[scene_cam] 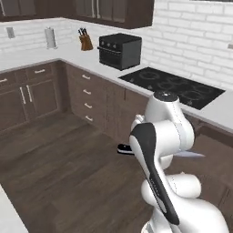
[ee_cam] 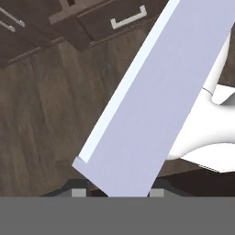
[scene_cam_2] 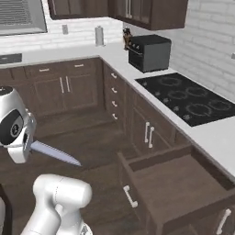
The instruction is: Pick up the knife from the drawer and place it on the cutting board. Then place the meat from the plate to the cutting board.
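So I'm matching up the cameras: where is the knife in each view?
Left base view: knife, tip poking out right of the arm.
Right base view: blade at left, over the floor.
Hand view: blade across the centre.
Shared landmark: toaster oven.

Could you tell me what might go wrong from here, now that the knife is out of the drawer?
1. The gripper holds the knife by its handle, so the knife could slip or pivot in transit.
2. The drawer stands pulled out beside the base; a swing or drive toward the counter might clip it.
3. The long blade juts sideways past the arm, so it could strike the cabinets during a turn.
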Tool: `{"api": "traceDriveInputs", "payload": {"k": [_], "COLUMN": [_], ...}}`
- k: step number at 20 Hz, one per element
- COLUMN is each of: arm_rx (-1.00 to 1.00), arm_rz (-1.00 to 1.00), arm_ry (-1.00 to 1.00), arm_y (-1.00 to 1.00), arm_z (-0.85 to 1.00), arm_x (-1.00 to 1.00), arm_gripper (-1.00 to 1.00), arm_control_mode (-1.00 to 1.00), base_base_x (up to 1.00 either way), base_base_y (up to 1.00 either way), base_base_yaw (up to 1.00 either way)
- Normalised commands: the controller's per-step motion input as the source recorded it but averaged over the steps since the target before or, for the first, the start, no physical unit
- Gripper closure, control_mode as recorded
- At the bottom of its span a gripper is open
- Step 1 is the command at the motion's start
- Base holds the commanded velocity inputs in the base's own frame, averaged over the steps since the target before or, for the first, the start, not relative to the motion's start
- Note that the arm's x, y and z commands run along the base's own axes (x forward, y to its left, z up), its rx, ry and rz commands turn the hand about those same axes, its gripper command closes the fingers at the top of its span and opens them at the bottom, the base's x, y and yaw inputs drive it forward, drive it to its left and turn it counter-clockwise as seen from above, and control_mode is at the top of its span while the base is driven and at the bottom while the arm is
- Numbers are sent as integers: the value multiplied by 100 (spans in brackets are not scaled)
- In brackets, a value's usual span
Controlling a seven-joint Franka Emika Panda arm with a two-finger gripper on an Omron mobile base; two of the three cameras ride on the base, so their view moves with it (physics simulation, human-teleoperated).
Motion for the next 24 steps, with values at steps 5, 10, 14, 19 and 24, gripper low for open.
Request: {"api": "traceDriveInputs", "payload": {"k": [5, 10, 14, 19, 24], "arm_rx": [0, 0, 0, 0, 0], "arm_rz": [0, 0, 0, 0, 0], "arm_ry": [0, 0, 0, 0, 0], "arm_y": [0, 0, 0, 0, 0], "arm_z": [0, 0, 0, 0, 0], "arm_x": [0, 0, 0, 0, 0], "arm_gripper": [100, 100, 100, 100, 100], "arm_control_mode": [100, 100, 100, 100, 100], "base_base_x": [32, 71, 90, 75, 39], "base_base_y": [93, 24, 1, 0, 0], "base_base_yaw": [61, 59, 59, 63, 66]}}
